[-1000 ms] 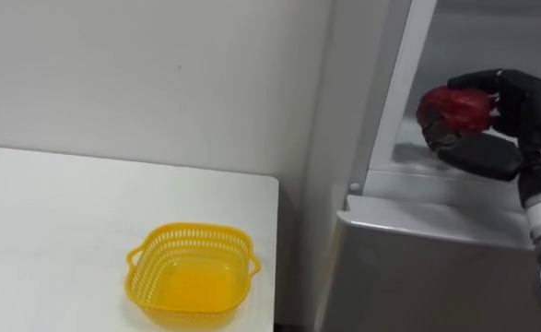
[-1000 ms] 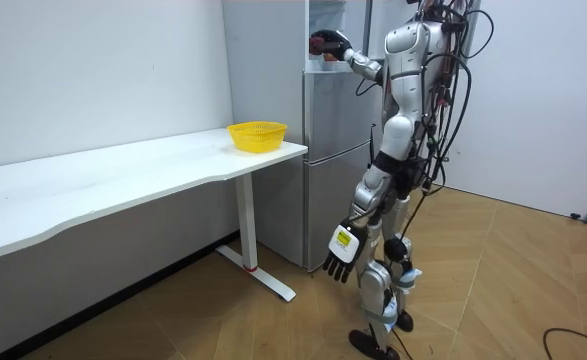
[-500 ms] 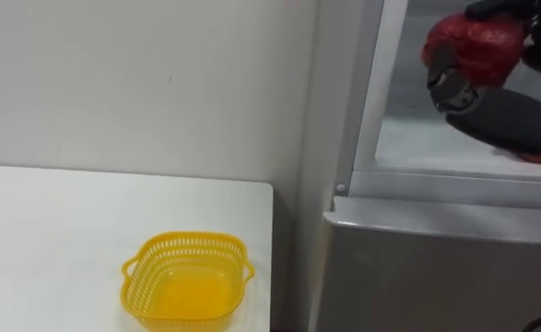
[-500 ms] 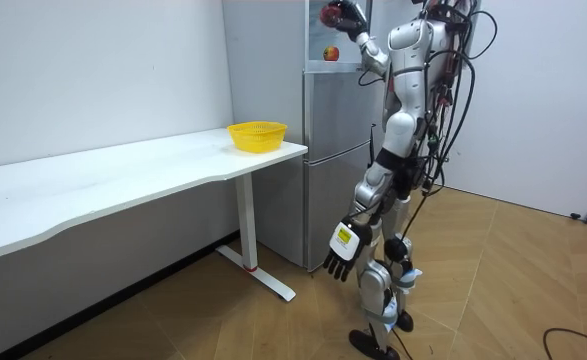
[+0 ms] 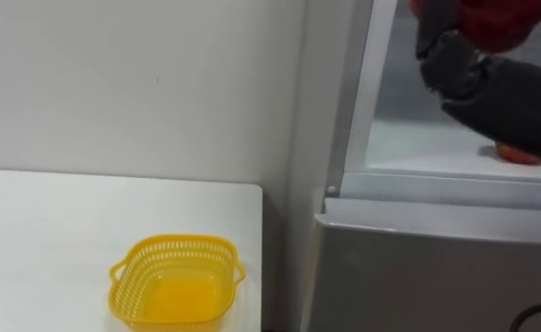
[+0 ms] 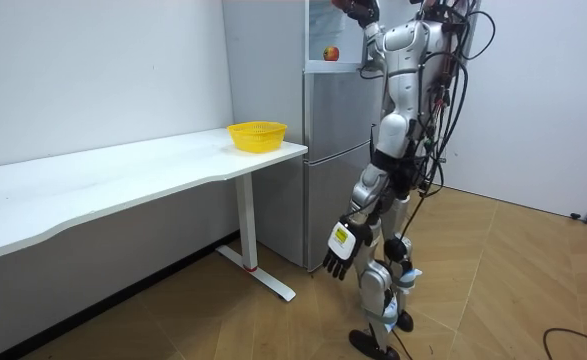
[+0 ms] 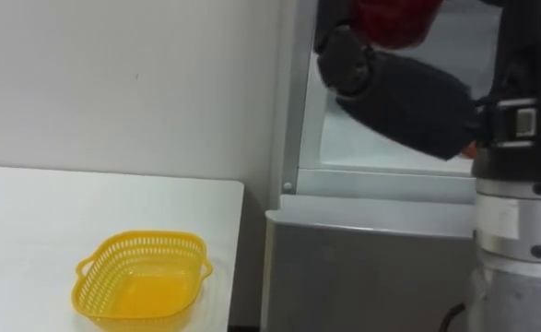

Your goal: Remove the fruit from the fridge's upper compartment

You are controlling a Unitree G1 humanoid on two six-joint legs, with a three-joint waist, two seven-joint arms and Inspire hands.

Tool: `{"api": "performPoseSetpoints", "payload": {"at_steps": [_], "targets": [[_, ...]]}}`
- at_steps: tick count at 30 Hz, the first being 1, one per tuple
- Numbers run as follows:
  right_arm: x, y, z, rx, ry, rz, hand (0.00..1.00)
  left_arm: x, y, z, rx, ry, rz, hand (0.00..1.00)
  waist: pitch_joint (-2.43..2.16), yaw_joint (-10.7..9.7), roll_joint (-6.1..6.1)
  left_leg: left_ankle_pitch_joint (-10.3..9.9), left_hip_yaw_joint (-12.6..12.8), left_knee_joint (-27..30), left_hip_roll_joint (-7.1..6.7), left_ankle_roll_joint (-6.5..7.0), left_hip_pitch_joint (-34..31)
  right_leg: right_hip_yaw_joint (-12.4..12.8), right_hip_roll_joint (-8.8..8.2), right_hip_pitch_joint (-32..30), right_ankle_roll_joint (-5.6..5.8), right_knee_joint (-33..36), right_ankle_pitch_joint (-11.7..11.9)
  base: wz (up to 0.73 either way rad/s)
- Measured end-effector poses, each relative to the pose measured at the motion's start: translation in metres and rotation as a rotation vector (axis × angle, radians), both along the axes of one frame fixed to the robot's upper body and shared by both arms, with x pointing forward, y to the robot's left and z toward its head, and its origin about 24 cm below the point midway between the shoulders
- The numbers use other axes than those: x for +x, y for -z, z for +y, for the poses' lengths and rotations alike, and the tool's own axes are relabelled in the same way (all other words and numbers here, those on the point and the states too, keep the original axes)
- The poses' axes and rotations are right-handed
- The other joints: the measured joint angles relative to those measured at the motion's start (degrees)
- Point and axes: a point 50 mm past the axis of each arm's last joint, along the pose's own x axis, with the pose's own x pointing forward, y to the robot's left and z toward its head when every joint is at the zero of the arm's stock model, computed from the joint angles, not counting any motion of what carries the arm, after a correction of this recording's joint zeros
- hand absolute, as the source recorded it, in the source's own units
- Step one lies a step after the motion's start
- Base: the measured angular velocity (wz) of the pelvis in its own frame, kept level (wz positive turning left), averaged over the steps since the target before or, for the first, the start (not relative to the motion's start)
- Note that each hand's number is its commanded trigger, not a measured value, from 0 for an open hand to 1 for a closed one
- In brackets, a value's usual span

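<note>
Red fruit (image 5: 496, 23) is held high.
It is wrapped by the curled right hand (image 5: 510, 101); the left hand (image 6: 338, 262) is hung loose.

1. Lit brightly and evenly across the white wall (image 5: 113, 83) and table (image 5: 30, 212).
2. Softly shadowed beneath the table in the room view, toward 8 o'clock.
3. Faintly sheened on the grey fridge (image 5: 417, 277) front at 5 o'clock.
4. Glowing warm inside the yellow basket (image 5: 173, 244) at 7 o'clock.

White wall (image 6: 93, 70); long white table (image 6: 123, 178) along it; wood floor (image 6: 493, 300), apparently herringbone pattern.
</note>
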Motion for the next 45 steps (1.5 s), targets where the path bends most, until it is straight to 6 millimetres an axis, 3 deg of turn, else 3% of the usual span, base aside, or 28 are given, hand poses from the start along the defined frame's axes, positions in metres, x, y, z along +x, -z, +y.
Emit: {"api": "performPoseSetpoints", "payload": {"at_steps": [13, 19, 23, 30, 33, 34, 37, 41, 42, 45], "targets": [[0.003, 0.02, 0.044, -0.262, -0.125, 0.116, 1.0, 0.012, 0.001, 0.001, 0.0, 0.064, 0.005, 0.0, -0.24, 3.0, -1.24, 0.0, -0.3, 0.1, 0.01, 0.0, -0.7, -0.6, -0.05, -0.5, 0.01, 0.0, 0.0, 0.02], [0.006, 0.029, 0.055, -0.353, -0.153, 0.192, 1.0, 0.015, 0.0, 0.004, 0.007, 0.063, 0.01, 0.0, 0.15, 5.9, -2.78, 0.0, -1.0, 0.2, -0.09, -0.01, -1.2, -1.6, -0.26, -0.6, 0.01, 0.1, 0.0, 0.05], [0.017, 0.043, 0.062, -0.397, -0.172, 0.273, 1.0, 0.017, 0.0, 0.006, 0.001, 0.066, 0.012, 0.0, 0.64, 7.4, -3.76, 0.0, -2.2, 0.2, -0.15, 0.0, -1.3, -2.6, -0.3, -0.3, 0.02, 0.0, 0.0, 0.14], [0.044, 0.063, 0.057, -0.478, -0.076, 0.391, 1.0, 0.018, -0.001, 0.007, -0.019, 0.034, 0.007, 0.0, 0.72, 10.0, -3.84, 0.0, -3.2, 0.4, -0.15, -0.01, -2.1, -3.4, -0.3, -0.8, 0.02, -0.1, 0.0, 0.07], [0.052, 0.075, 0.055, -0.516, -0.049, 0.458, 1.0, 0.018, -0.001, 0.008, -0.02, 0.033, 0.006, 0.0, 0.45, 11.0, -4.3, 0.0, -4.3, 0.7, -0.28, 0.0, -2.5, -4.9, -0.5, -0.7, 0.08, 0.0, 0.0, 0.14], [0.055, 0.081, 0.054, -0.535, -0.037, 0.488, 1.0, 0.019, -0.001, 0.008, -0.02, 0.034, 0.007, 0.0, 0.29, 11.0, -4.74, 0.0, -4.9, 1.0, -0.39, -0.01, -2.4, -5.2, -0.59, -0.6, 0.21, 0.0, -0.1, 0.23], [0.065, 0.101, 0.051, -0.592, 0.018, 0.575, 1.0, 0.02, -0.003, 0.014, -0.015, 0.029, 0.009, 0.0, 0.51, 12.5, -5.96, 0.1, -5.6, 1.3, -0.35, -0.03, -2.0, -5.7, -0.54, 0.1, 0.28, 0.0, -0.2, 0.12], [0.078, 0.121, 0.046, -0.632, 0.054, 0.68, 1.0, 0.02, -0.004, 0.018, -0.008, 0.029, 0.013, 0.0, 0.8, 12.8, -7.52, 0.1, -6.3, 1.4, -0.38, -0.03, -2.4, -6.3, -0.57, 0.1, 0.28, 0.1, -0.2, 0.13], [0.085, 0.126, 0.045, -0.652, 0.063, 0.71, 1.0, 0.02, -0.004, 0.02, -0.004, 0.031, 0.014, 0.0, 1.14, 13.0, -8.05, 0.1, -6.5, 1.8, -0.4, -0.03, -2.7, -6.5, -0.59, 0.1, 0.28, 0.1, -0.2, 0.07], [0.095, 0.138, 0.035, -0.702, 0.102, 0.779, 1.0, 0.02, -0.006, 0.025, 0.002, 0.035, 0.018, 0.0, 1.14, 14.2, -9.5, 0.1, -6.7, 2.4, -0.54, -0.04, -4.2, -6.7, -0.68, -1.0, 0.28, 0.1, -0.2, 0.06]]}}
